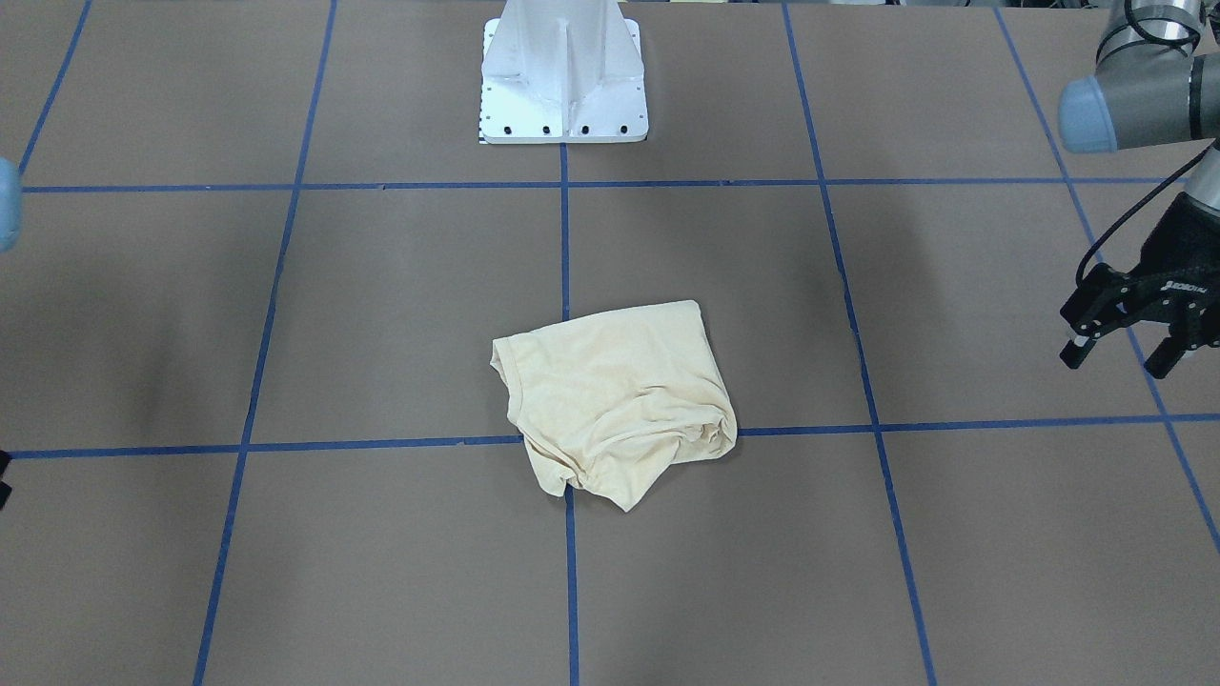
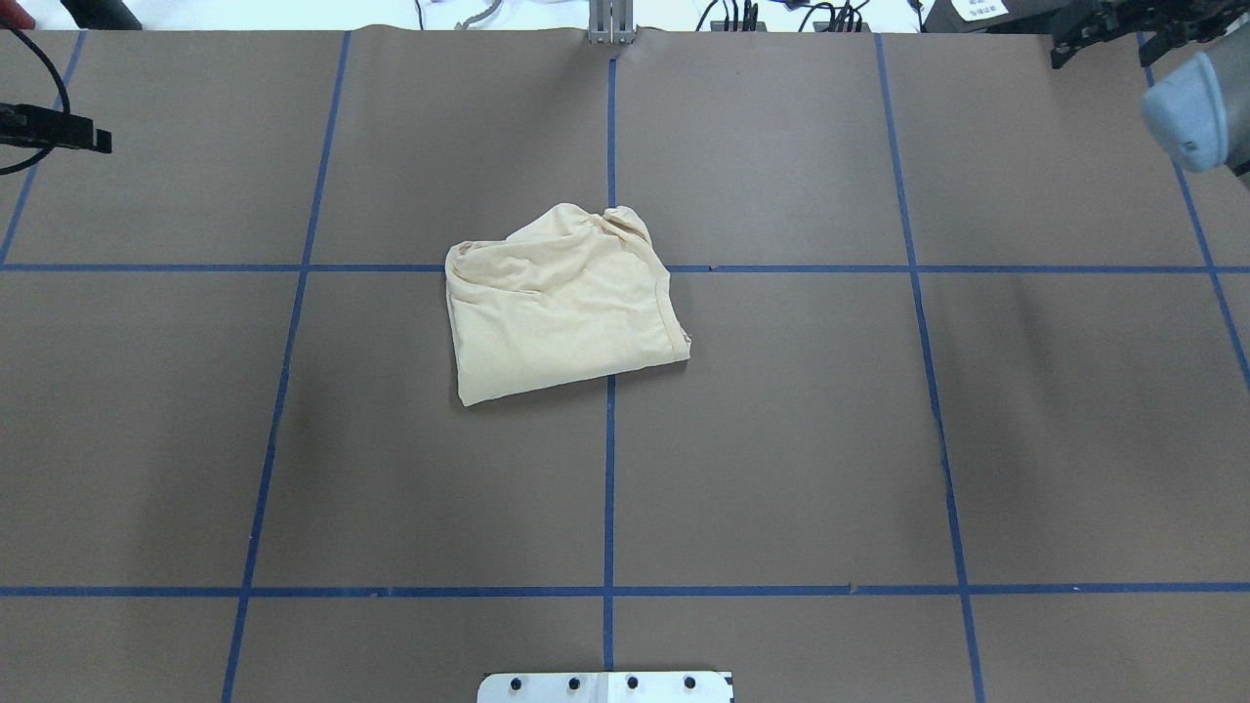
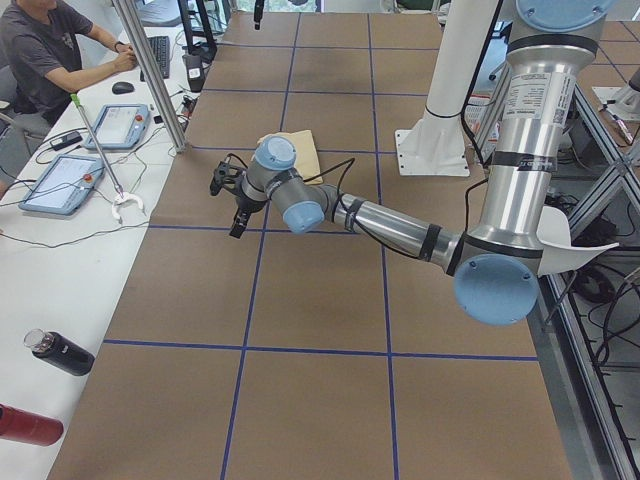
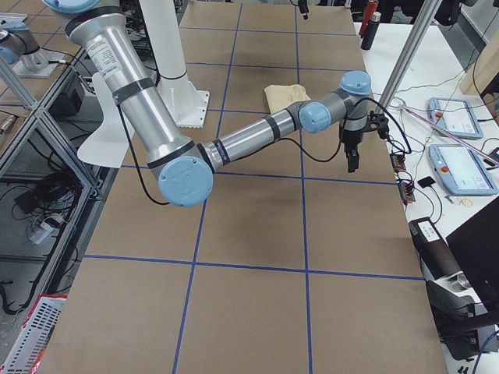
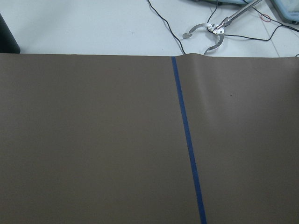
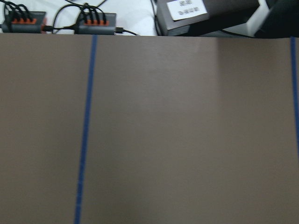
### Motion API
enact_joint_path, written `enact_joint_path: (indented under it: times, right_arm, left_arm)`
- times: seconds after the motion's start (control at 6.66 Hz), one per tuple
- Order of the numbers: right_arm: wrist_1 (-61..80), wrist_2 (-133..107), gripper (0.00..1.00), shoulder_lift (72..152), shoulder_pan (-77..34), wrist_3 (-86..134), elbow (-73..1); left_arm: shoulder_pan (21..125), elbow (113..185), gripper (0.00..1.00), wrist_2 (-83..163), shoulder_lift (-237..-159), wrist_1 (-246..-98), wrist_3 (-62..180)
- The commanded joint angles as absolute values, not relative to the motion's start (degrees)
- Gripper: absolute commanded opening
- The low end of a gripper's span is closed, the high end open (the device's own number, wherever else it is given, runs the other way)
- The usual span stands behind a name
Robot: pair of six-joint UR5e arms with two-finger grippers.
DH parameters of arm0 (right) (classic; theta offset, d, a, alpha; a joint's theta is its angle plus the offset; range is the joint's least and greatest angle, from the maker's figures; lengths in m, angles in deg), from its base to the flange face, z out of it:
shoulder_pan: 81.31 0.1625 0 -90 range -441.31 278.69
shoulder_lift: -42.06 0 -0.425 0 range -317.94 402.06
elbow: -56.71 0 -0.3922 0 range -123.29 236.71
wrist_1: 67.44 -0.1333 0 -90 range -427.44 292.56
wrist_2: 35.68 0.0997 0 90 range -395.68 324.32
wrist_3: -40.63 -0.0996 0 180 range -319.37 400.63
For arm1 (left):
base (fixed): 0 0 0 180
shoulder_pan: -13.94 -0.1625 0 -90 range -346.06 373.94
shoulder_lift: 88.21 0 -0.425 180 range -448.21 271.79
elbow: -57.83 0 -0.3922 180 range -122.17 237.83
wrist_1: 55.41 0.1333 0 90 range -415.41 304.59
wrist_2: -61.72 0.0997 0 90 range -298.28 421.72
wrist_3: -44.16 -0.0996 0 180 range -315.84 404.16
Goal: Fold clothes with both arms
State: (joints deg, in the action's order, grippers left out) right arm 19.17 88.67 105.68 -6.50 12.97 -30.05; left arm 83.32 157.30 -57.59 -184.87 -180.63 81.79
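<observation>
The left arm (image 3: pixel 390 225) and the right arm (image 4: pixel 249 136) stretch outward to opposite sides. The left tool (image 1: pixel 1118 362) hangs with fingers parted, gripping nothing. The right tool (image 4: pixel 351 160) points downward, and its jaws are open.

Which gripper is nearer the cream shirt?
Left, slightly. The left gripper hangs off the shirt's left, about level with it; the right gripper hangs off its right, further toward the far edge.

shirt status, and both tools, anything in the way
Left tool open, empty, off to the side. Right tool away too, jaws open. Shirt a rumpled folded bundle, lying free at centre. Nothing in the way.
</observation>
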Motion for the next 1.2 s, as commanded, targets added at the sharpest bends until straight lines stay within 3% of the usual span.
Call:
enact_joint_path:
  times: [0.0, 0.6, 1.05]
  right_arm:
    - [19.3, 85.1, 1.00, 113.7, -1.1, 31.0, -30.3]
    - [37.9, 86.0, 1.00, 117.4, 8.4, 48.6, -34.4]
    - [40.5, 95.0, 1.00, 122.1, 11.1, 48.7, -35.6]
  left_arm:
    - [89.7, 157.5, 1.00, -59.5, -183.2, -172.2, 62.8]
    - [96.7, 157.1, 1.00, -59.0, -182.7, -155.7, 42.8]
    - [99.5, 157.2, 1.00, -59.7, -183.3, -142.6, 35.2]
